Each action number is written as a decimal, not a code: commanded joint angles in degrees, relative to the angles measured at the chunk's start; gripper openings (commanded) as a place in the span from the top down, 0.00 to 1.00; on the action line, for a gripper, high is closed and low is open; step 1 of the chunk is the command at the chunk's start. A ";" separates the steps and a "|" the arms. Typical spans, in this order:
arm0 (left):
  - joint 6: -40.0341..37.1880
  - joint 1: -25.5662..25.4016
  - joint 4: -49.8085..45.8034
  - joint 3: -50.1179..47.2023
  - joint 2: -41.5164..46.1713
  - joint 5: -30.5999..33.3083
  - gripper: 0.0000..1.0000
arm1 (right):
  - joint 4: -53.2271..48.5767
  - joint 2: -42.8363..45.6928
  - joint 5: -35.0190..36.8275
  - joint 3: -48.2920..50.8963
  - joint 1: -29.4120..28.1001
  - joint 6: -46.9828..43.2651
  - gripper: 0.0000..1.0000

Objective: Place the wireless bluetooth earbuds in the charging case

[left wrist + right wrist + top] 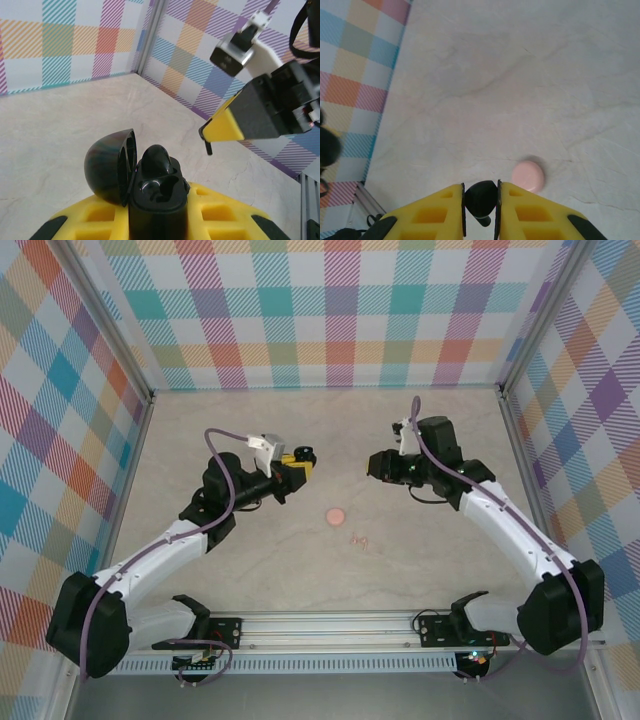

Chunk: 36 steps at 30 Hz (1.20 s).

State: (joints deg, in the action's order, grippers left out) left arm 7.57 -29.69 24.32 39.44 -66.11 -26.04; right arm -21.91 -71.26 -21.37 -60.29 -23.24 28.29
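Left gripper [298, 462] is clamped on the open black case [157, 200], lid flipped to 9 o'clock so the sockets face up; looks like one bud [157, 159] is already seated; right gripper [481, 202], pads nearly together, pinches the other black earbud [480, 192] at the case's 3 o'clock, ready to feed in; pink case [335, 515] and pink buds [358, 537] lie around 5 o'clock.

Held left and right, loose between.
In left gripper [296, 468], open case [157, 200]; in right gripper [377, 465], earbud [480, 196]; on table [300, 570] between (nearer the bases), closed case [335, 515], two buds [357, 537] just right of it.
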 commanded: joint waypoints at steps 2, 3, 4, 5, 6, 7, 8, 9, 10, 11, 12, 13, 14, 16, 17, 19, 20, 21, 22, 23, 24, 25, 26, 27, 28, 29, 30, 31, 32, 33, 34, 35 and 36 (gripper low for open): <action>-2.63 -1.74 6.94 -0.61 -1.03 -2.37 0.81 | 7.28 3.84 -6.47 0.64 -0.22 1.16 0.78; -2.78 -1.98 7.83 -0.72 -1.30 -2.67 0.81 | 7.68 4.36 -7.03 0.36 -0.38 1.32 0.78; -3.07 -2.24 8.51 -0.68 -1.63 -3.21 0.80 | 7.71 4.59 -7.26 -0.18 -0.55 1.18 0.78; -3.38 -2.42 8.86 -0.68 -1.95 -3.63 0.80 | 7.67 4.73 -7.61 -0.66 -0.72 1.05 0.78; -3.73 -2.66 9.40 -0.62 -2.24 -4.03 0.80 | 7.79 5.03 -8.11 -1.17 -1.04 0.84 0.78; -3.95 -2.84 9.82 -0.61 -2.58 -4.37 0.80 | 8.01 5.08 -8.61 -1.59 -1.22 0.77 0.78; -4.13 -3.04 10.42 -0.62 -2.85 -4.77 0.80 | 8.23 5.16 -9.06 -2.07 -1.58 0.66 0.78; -4.25 -3.22 10.89 -0.55 -3.17 -4.89 0.80 | 8.41 5.02 -9.49 -2.56 -1.92 0.63 0.78; -4.32 -3.34 11.40 -0.57 -3.40 -5.09 0.80 | 8.58 5.00 -9.76 -3.03 -2.23 0.55 0.78; -4.30 -3.44 11.99 -0.53 -3.70 -5.32 0.80 | 8.70 4.91 -10.02 -3.64 -2.57 0.51 0.78; -4.17 -3.53 12.30 -0.43 -3.97 -5.41 0.80 | 8.80 4.77 -10.14 -4.07 -2.97 0.53 0.78; -4.04 -3.66 12.45 -0.27 -4.32 -5.42 0.80 | 8.94 4.57 -9.90 -4.51 -3.25 0.51 0.78; -3.91 -3.79 12.43 0.01 -4.55 -5.55 0.80 | 9.10 4.39 -9.79 -4.99 -3.60 0.49 0.78; -3.81 -4.20 12.56 0.41 -4.98 -5.69 0.80 | 9.44 3.96 -9.93 -5.65 -4.21 0.52 0.78; -3.88 -4.45 12.58 0.50 -5.11 -5.79 0.80 | 9.81 3.67 -10.19 -6.01 -4.47 0.67 0.78; -3.92 -4.80 12.74 0.72 -5.37 -5.69 0.80 | 10.64 3.18 -10.59 -6.64 -5.02 0.87 0.78; -3.79 -5.01 12.76 0.77 -5.50 -5.70 0.81 | 10.79 2.85 -10.46 -7.08 -5.44 0.80 0.78; -3.79 -5.24 12.78 0.92 -5.59 -5.69 0.81 | 10.83 2.46 -10.44 -7.52 -5.86 0.63 0.78; -3.71 -5.36 12.86 1.06 -5.69 -5.69 0.81 | 10.88 2.21 -10.26 -7.87 -6.21 0.41 0.78; -3.59 -5.61 13.04 1.14 -5.81 -5.90 0.81 | 10.85 1.86 -10.03 -8.25 -6.68 0.09 0.78; -3.45 -5.89 13.28 1.30 -5.92 -5.95 0.81 | 10.89 1.55 -9.86 -8.56 -7.10 -0.09 0.78; -3.29 -6.20 13.49 1.42 -6.01 -5.95 0.81 | 10.91 1.23 -9.69 -8.82 -7.45 -0.20 0.78; -3.27 -6.42 13.63 1.62 -6.19 -6.03 0.81 | 10.82 0.90 -9.53 -9.16 -7.83 -0.40 0.78; -3.18 -6.59 13.76 1.77 -6.14 -6.12 0.80 | 10.83 0.57 -9.55 -9.44 -8.25 -0.63 0.78; -3.10 -6.75 13.98 1.83 -6.27 -6.06 0.81 | 10.70 0.31 -9.44 -9.64 -8.54 -0.76 0.78; -2.96 -6.72 14.25 1.85 -6.27 -6.13 0.81 | 10.60 0.08 -9.13 -9.84 -8.92 -0.99 0.78; -2.84 -6.82 14.60 1.90 -6.23 -6.20 0.81 | 10.51 -0.13 -9.02 -9.98 -9.17 -1.21 0.77; -2.68 -6.83 14.88 1.93 -6.25 -6.21 0.81 | 10.34 -0.24 -8.81 -10.09 -9.33 -1.32 0.77; -2.50 -6.86 15.20 1.87 -6.23 -6.24 0.81 | 10.25 -0.35 -8.68 -10.18 -9.43 -1.42 0.77; -2.50 -6.86 15.24 1.90 -6.24 -6.36 0.81 | 10.30 -0.45 -8.78 -10.28 -9.49 -1.45 0.78; -2.48 -6.84 15.28 2.04 -6.25 -6.55 0.81 | 10.12 -0.62 -8.89 -10.37 -9.54 -1.49 0.77; -2.40 -6.87 15.32 2.13 -6.23 -6.65 0.81 | 9.99 -0.78 -9.15 -10.52 -9.60 -1.51 0.77; -2.26 -6.87 15.53 2.15 -6.26 -6.75 0.81 | 10.05 -0.96 -9.30 -10.55 -9.64 -1.57 0.77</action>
State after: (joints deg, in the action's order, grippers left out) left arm 4.95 -35.99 36.32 39.51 -72.29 -31.11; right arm -12.93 -71.79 -30.26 -68.49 -32.47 28.05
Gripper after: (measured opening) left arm 0.223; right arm 0.227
